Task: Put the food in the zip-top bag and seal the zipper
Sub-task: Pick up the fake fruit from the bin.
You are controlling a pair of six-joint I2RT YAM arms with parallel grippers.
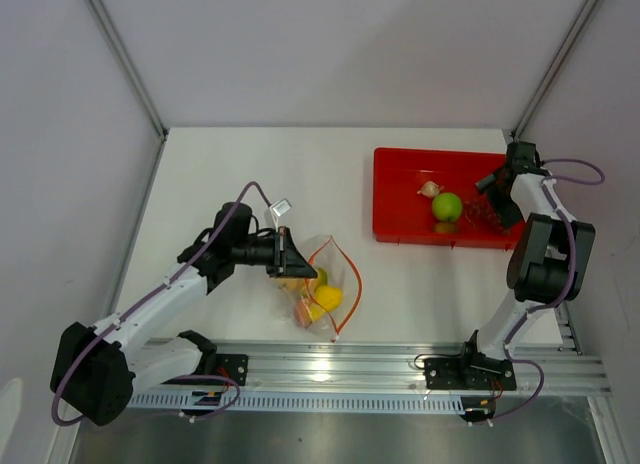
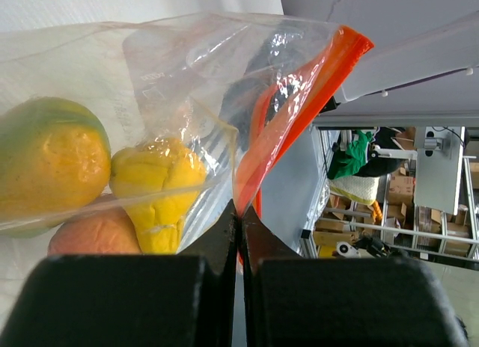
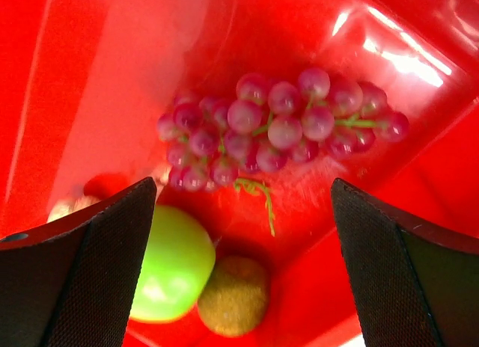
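The clear zip-top bag (image 1: 330, 284) lies in front of the left arm with a yellow-orange mango (image 2: 49, 160), a yellow bell pepper and an orange (image 2: 93, 231) inside. My left gripper (image 1: 285, 256) is shut on the bag's mouth edge, pinching the orange-red zipper (image 2: 299, 100) between its fingertips (image 2: 228, 227). My right gripper (image 1: 495, 189) hovers open over the red tray, above the purple grapes (image 3: 277, 126). The green apple (image 3: 168, 265) and brown kiwi (image 3: 233, 295) lie just beside the grapes; they also show in the top view as apple (image 1: 447, 206) and kiwi (image 1: 447, 227).
The red tray (image 1: 400, 194) sits at the back right of the white table. A small pale item (image 1: 429, 189) lies in it left of the apple. Aluminium rails (image 1: 400, 369) run along the near edge. Grey walls close the back and sides.
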